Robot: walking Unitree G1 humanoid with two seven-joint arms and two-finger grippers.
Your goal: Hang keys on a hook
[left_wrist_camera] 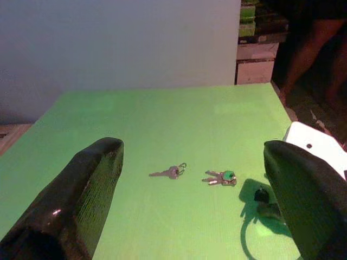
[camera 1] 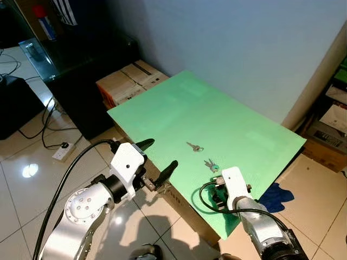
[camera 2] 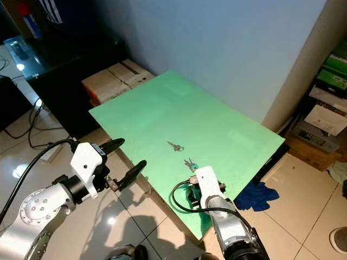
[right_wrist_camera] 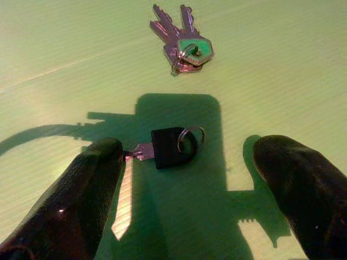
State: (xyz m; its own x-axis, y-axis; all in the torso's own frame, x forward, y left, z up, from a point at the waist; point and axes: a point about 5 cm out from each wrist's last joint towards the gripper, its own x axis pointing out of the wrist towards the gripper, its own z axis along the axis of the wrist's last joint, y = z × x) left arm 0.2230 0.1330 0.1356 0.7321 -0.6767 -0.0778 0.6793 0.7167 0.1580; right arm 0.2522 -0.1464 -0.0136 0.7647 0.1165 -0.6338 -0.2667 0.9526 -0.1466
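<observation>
Right hand (right_wrist_camera: 184, 179): released, fingers spread either side of the black-headed key (right_wrist_camera: 165, 147).
Black-headed key: flat on the green surface (camera 1: 227, 119).
Green-tagged keys (right_wrist_camera: 183, 44): just beyond the black-headed key.
Left hand (camera 1: 160, 160): released, off the surface's edge.

Cardboard boxes (camera 1: 130, 81) by the wall — blue cloth (camera 1: 275, 197) on the floor.

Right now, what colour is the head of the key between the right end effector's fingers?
Black key, clearest in the right wrist view.
</observation>
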